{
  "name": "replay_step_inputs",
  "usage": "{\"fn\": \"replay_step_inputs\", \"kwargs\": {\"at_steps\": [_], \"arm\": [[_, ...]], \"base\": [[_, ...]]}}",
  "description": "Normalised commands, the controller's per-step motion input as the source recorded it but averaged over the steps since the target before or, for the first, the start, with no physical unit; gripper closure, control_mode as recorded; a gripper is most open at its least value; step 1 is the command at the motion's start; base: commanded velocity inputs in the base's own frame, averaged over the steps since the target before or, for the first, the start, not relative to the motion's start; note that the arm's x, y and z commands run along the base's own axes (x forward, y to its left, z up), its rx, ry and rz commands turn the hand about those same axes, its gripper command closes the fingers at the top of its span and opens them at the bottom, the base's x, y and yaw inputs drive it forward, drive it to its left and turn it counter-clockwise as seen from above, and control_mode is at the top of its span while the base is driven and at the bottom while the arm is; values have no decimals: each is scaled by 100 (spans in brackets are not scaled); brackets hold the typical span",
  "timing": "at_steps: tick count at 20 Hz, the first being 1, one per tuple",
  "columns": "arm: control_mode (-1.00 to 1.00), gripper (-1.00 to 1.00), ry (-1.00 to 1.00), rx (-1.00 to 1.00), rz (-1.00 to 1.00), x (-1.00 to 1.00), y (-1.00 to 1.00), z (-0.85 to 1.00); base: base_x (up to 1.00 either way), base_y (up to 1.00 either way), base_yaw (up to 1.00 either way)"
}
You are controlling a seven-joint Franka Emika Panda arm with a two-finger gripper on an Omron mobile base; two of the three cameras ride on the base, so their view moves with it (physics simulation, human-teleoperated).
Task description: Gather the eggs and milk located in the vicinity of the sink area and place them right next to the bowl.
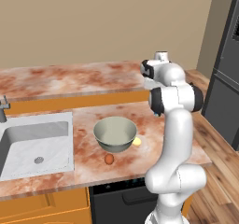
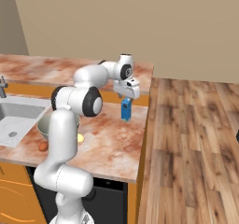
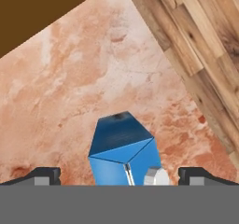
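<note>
milk (image 2: 126, 110) carton upright on counter (image 2: 112, 139), long axis vertical, peaked top up, well right of bowl (image 1: 115, 133), tool (image 2: 126, 98) just above it pointing down, jaws wide open either side, arm reaching forward

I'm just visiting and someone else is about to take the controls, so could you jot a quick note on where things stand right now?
End effector: open, jaws wide, poised just above the milk, one fingertip on each side in the hand view; nothing gripped.
Milk: upright on the counter, near its right end by the wood floor, well apart from the bowl.
Eggs: brown egg lies in front of the bowl, yellow egg at its right side. Both look placed.
Sink: holds none of the job's things.
Left: grip the milk and set it beside the bowl.
</note>
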Motion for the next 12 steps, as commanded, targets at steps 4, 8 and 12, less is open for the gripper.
{"fn": "replay_step_inputs", "kwargs": {"at_steps": [4, 8, 12], "arm": [[-100, -100, 5, 0, 0, 0, 0, -28], [-100, -100, 1, 0, 0, -1, 0, -1], [-100, 100, 2, 0, 0, 0, 0, -7]], "base": [[0, 0, 0], [0, 0, 0], [0, 0, 0]]}}
